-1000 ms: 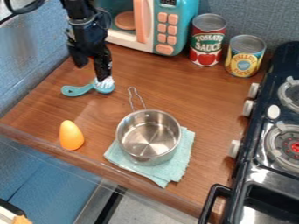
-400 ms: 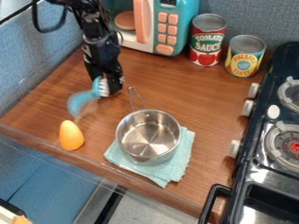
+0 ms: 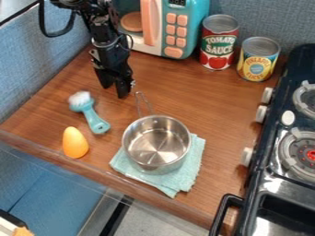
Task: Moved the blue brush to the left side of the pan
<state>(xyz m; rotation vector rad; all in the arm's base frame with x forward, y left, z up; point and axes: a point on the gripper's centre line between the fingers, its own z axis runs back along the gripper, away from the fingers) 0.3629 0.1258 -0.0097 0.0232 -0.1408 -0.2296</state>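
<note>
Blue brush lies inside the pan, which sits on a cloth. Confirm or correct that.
Not inside: the camera view shows the blue brush on the wooden counter, to the left of the pan. The pan does sit on a cloth.

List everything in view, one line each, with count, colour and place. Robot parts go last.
brush: 1, blue with white bristles, counter, left of the pan
egg-shaped object: 1, orange, near the front edge
pan: 1, silver, on the cloth
cloth: 1, pale teal, under the pan
red can: 1, red and white, back, beside the microwave
yellow can: 1, yellow and blue, right of the red can
toy microwave: 1, teal, white and peach, at the back
stove: 1, dark with pale knobs, right edge
counter: 1, brown, beneath it all
unclear object: 1, white and orange, bottom left corner
arm: 1, black, from upper left
hand: 1, black, open, above the pan's handle end, to its left
</note>
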